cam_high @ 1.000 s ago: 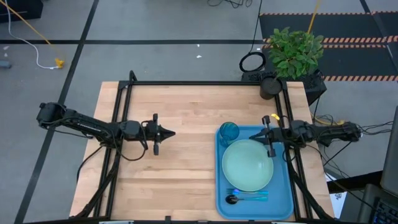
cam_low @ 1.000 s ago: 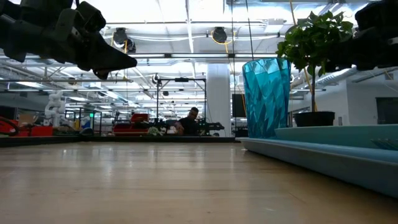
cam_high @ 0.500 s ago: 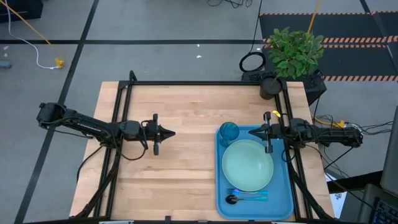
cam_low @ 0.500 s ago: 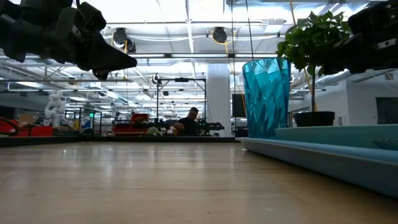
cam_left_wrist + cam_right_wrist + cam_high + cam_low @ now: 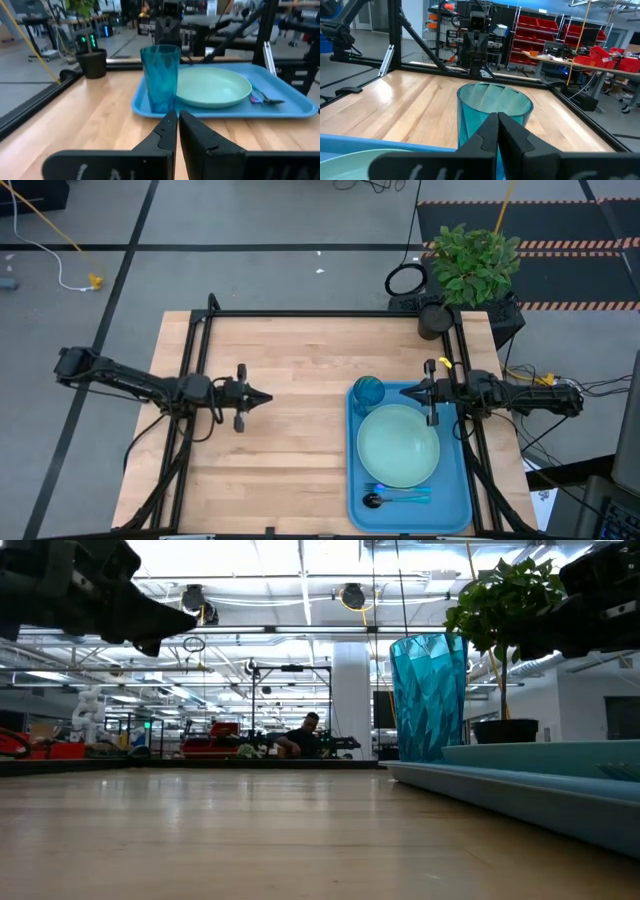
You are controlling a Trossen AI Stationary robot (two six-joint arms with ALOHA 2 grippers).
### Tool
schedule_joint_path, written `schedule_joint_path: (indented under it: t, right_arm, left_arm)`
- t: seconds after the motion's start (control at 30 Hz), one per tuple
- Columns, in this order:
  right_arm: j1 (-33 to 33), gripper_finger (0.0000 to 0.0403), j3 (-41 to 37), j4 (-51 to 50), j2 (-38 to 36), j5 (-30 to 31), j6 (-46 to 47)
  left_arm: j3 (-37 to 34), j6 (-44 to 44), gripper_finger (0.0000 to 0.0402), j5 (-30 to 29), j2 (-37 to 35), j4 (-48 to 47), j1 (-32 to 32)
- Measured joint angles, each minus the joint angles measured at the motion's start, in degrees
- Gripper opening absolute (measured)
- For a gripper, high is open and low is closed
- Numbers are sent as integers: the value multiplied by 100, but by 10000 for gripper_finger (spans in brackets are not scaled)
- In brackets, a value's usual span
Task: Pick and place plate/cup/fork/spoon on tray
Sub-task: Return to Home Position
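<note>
Tray holds plate, cup, fork, spoon — left hand over table, right hand near cup, both closed, empty.

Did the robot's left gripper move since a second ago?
Yes. The left gripper has slid back toward the left edge of the table, farther from the tray.
</note>
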Motion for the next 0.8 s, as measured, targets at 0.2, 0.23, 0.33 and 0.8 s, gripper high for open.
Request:
schedule_joint_path:
  t: [0.2, 0.23, 0.33, 0.8]
  right_arm:
    - [0, 0, 0, 9, 1, 3, -11]
    - [0, 0, 0, 9, 1, 3, -12]
    - [0, 0, 0, 9, 1, 3, -15]
    - [0, 0, -1, 13, 1, 6, -20]
  left_arm:
    - [-452, 99, 24, 18, -354, 570, 41]
    - [-513, 116, 24, 22, -430, 568, 41]
    - [-664, 131, 24, 26, -634, 560, 41]
    - [-771, 254, 23, 28, -1680, -52, 41]
